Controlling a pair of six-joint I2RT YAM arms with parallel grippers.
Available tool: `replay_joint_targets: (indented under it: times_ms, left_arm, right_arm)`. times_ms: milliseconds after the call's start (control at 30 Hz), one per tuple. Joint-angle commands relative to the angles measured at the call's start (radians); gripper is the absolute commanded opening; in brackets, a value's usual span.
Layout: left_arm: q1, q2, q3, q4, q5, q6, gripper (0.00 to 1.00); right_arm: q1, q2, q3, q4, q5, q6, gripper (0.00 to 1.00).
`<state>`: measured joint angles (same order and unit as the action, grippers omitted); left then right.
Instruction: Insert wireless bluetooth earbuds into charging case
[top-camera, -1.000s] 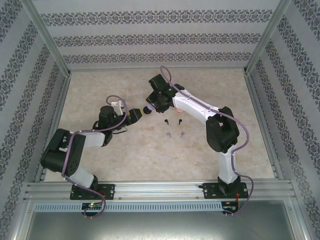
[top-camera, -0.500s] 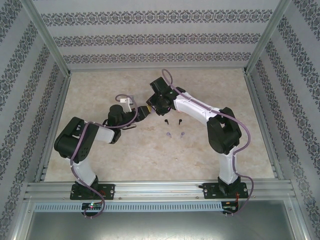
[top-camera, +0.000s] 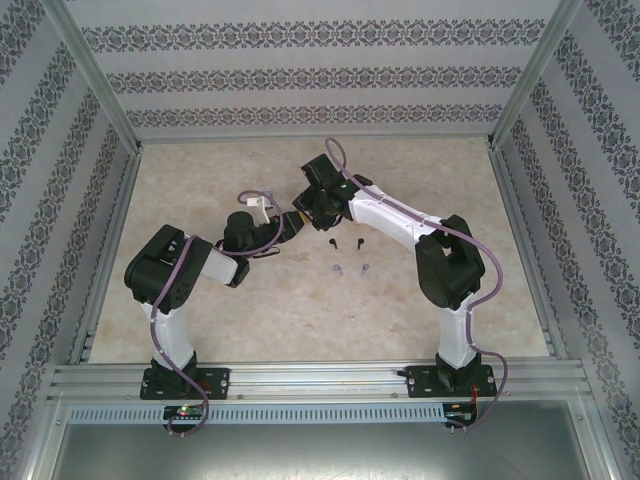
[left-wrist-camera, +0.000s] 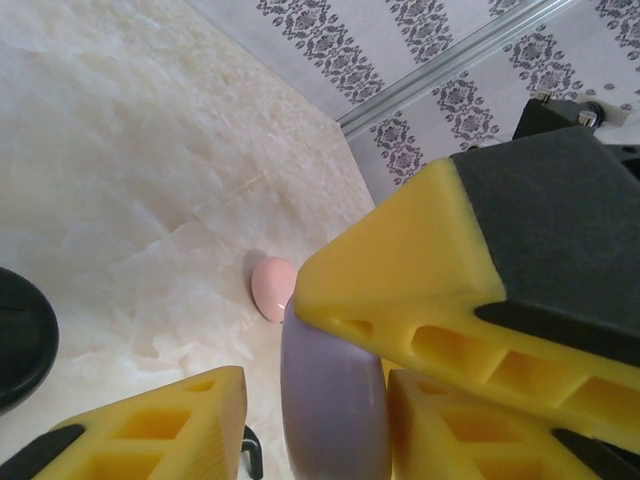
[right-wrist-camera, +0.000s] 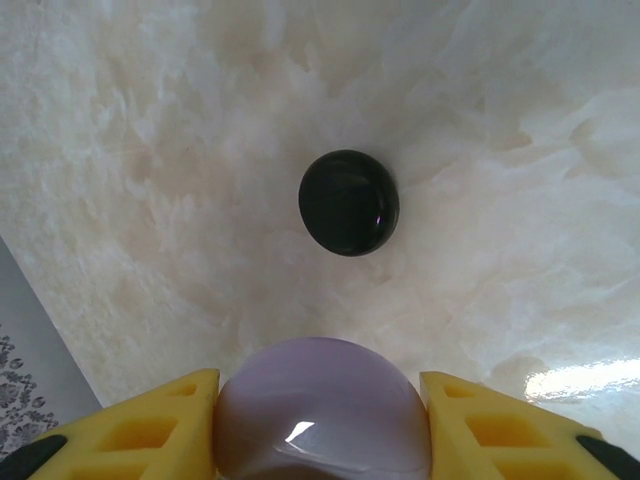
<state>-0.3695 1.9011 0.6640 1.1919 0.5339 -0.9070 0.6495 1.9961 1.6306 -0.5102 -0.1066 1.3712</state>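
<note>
My right gripper (right-wrist-camera: 320, 392) is shut on the round lilac charging case (right-wrist-camera: 322, 410), with a yellow finger pressed against each side. In the left wrist view the same case (left-wrist-camera: 335, 410) stands edge-on between my left gripper's (left-wrist-camera: 318, 388) fingers. It touches the right finger, and a gap shows at the left finger (left-wrist-camera: 160, 425). From above, the two grippers meet at mid-table: left gripper (top-camera: 289, 225), right gripper (top-camera: 313, 211). Two black earbuds (top-camera: 345, 242) and two lilac earbuds (top-camera: 352, 268) lie on the table just right of them.
A black round case (right-wrist-camera: 349, 203) lies on the table beyond the held case and appears again as the black case (left-wrist-camera: 18, 335) at the frame's left edge. A pink case (left-wrist-camera: 272, 288) rests further back. Patterned walls and metal rails (top-camera: 110, 130) enclose the table.
My left arm has swung right to meet the right gripper, and its jaws have narrowed around the lilac case. The right gripper keeps its hold and has shifted only slightly.
</note>
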Motion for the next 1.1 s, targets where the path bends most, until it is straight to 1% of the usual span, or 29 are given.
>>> replay_joint_targets:
  times_ms: [0,233,300,367,433,467,500,533,600,667,800,900,967,1067]
  left_arm:
    - [-0.011,0.016,0.025,0.072,-0.025,-0.019,0.36]
    - [-0.013,0.022,0.017,0.092,-0.024,-0.032,0.23]
    - [-0.015,0.021,0.014,0.096,-0.023,-0.036,0.21]
    - [-0.014,0.018,0.011,0.097,-0.022,-0.040,0.16]
    - [-0.015,0.012,0.008,0.096,-0.025,-0.041,0.13]
    - [-0.014,0.008,0.007,0.096,-0.026,-0.042,0.10]
    - [-0.014,0.005,0.006,0.094,-0.026,-0.043,0.07]
    - [-0.014,0.000,0.006,0.089,-0.025,-0.043,0.04]
    - [-0.014,-0.012,0.006,0.076,-0.025,-0.040,0.03]
    - [-0.014,-0.028,0.005,0.059,-0.019,-0.035,0.01]
    - [-0.014,-0.075,0.011,-0.010,0.012,-0.006,0.00]
    - [-0.007,-0.118,0.035,-0.094,0.075,0.038,0.00]
    - [0.003,-0.143,0.057,-0.152,0.130,0.066,0.00]
    - [0.018,-0.172,0.095,-0.229,0.215,0.102,0.00]
  right_arm:
    - [-0.004,-0.043,-0.012,0.001,-0.015,0.016,0.45]
    - [-0.006,-0.043,-0.018,0.012,-0.013,0.025,0.45]
    - [-0.006,-0.044,-0.020,0.014,-0.011,0.028,0.45]
    - [-0.007,-0.045,-0.020,0.019,-0.010,0.031,0.45]
    - [-0.007,-0.045,-0.017,0.023,-0.010,0.033,0.45]
    - [-0.009,-0.045,-0.014,0.027,-0.010,0.033,0.46]
    - [-0.009,-0.045,-0.013,0.032,-0.012,0.031,0.49]
    - [-0.013,-0.048,-0.012,0.038,-0.013,0.028,0.54]
    - [-0.023,-0.061,-0.012,0.048,-0.006,0.015,0.64]
    - [-0.041,-0.093,-0.022,0.058,0.014,-0.020,0.71]
    - [-0.086,-0.184,-0.088,0.084,0.026,-0.137,0.74]
    - [-0.137,-0.263,-0.198,0.177,-0.042,-0.274,0.74]
    - [-0.182,-0.302,-0.284,0.265,-0.148,-0.380,0.73]
    - [-0.237,-0.345,-0.413,0.455,-0.337,-0.545,0.71]
